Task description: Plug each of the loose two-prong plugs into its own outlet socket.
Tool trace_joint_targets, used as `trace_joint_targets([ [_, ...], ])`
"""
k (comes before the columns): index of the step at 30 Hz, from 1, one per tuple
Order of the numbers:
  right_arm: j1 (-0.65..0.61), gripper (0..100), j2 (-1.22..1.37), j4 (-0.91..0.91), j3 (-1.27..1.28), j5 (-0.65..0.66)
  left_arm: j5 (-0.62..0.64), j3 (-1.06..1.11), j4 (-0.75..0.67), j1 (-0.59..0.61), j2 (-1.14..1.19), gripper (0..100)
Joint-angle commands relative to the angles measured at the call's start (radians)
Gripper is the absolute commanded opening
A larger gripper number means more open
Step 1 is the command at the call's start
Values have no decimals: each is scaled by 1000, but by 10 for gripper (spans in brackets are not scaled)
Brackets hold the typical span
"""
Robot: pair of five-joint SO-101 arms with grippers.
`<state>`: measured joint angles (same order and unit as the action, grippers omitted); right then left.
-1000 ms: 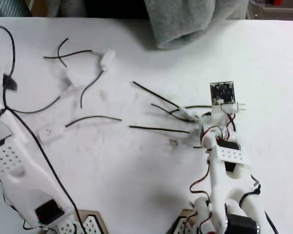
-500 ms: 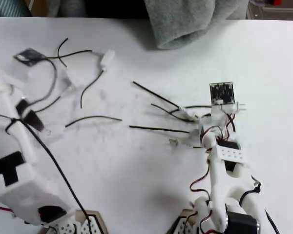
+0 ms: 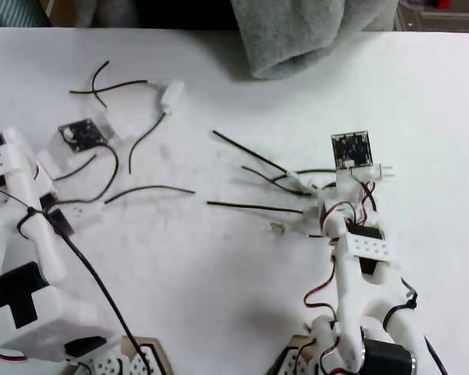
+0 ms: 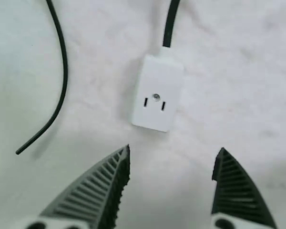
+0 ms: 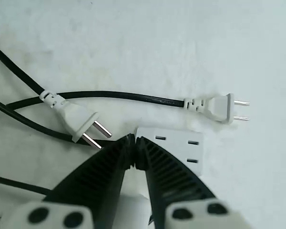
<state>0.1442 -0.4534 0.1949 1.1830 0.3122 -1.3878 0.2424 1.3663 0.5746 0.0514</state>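
Item 1, general. The desk (image 3: pixel 219 297) is white and seen from above. The left arm (image 3: pixel 19 234) stands at the 9 o'clock side and the right arm (image 3: pixel 363 258) at about 4 o'clock. A grey cloth (image 3: pixel 297 39) hangs over the 12 o'clock edge.

Item 2. The left pincer (image 4: pixel 174 150) is spread wide and holds nothing. A single socket (image 4: pixel 157 93) lies face up on the desk just ahead of the tips, in line with the gap and untouched. Its face shows two bare slots and a small screw head, and a black cord enters its far end. A loose cord end (image 4: pixel 57 81) lies beside it, apart.

Item 3. The right pincer (image 5: pixel 134 140) is pressed together, with its tips at the edge of a white outlet block (image 5: pixel 181 143). Whether they grip that edge cannot be told. The block's slots are bare. The first plug (image 5: pixel 78 119) lies near the tips, prongs exposed and aimed towards the block's edge. The second plug (image 5: pixel 218 107) lies just beyond the block, not touching it, with its prongs pointing away from the first. Both are on black cords.

Item 4. From above, this group sits at about 3 o'clock of the desk's centre. Several white connector pieces (image 3: pixel 172 94) on black cords lie at about 10 to 11 o'clock.
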Motion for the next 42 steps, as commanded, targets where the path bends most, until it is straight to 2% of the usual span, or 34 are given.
trace_joint_targets([
  [1, -8, 20, -2, -18, -34, 12, -299, 84, -173, 5, -53, 282],
  [7, -8, 20, -2, -19, -34, 15, -305, 230, -440, -18, -51, 282],
  [11, -8, 21, -1, -21, -38, 15, -305, 333, -552, -54, -51, 280],
  [18, -8, 21, -1, -21, -38, 15, -298, 384, -555, -101, -51, 272],
  [24, -8, 21, -1, -19, -38, 15, -258, 374, -454, -110, -59, 86],
  [27, -8, 21, -1, -19, -38, 15, -117, 373, -448, -143, -59, 78],
  [35, -8, 20, -1, -19, -38, 12, 400, 344, -443, -329, -62, 79],
  [42, -28, 20, -1, -19, -38, 18, 884, 143, -282, -490, -53, 79],
])
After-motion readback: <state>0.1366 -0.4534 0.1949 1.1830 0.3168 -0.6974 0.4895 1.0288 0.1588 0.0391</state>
